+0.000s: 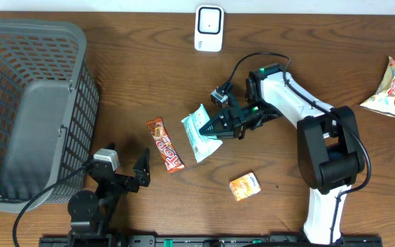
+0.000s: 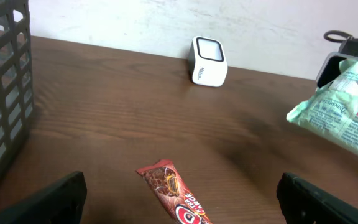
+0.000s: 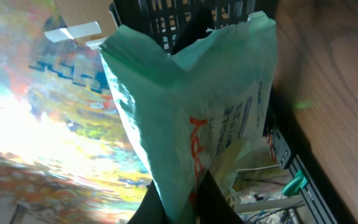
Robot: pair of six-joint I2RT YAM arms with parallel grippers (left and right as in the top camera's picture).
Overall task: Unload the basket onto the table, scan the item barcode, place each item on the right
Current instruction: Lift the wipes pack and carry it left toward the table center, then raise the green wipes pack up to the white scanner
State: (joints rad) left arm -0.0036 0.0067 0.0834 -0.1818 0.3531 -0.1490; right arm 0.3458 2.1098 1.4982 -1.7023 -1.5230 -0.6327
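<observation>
My right tool (image 1: 216, 127) is clamped on one end of a pale green wipes packet (image 1: 201, 132). It holds the packet high above the dark wooden counter (image 1: 115, 75) near the middle, well short of the white scanner (image 1: 209, 28) at the far edge. By my reading the pickup is done. Carrying the packet over and turning its barcode to the scanner's window is not (I cannot make out a barcode in any view). The packet is soft, crinkly film with a crimped end, printed in red and blue. The scanner is a rounded block of hard plastic. My left tool (image 1: 124, 165) sits near the front edge, fingers wide apart and holding nothing. A glossy chocolate bar (image 1: 165, 145) lies flat just ahead of it, and the grey plastic lattice basket (image 1: 81, 96) stands off to the left.
</observation>
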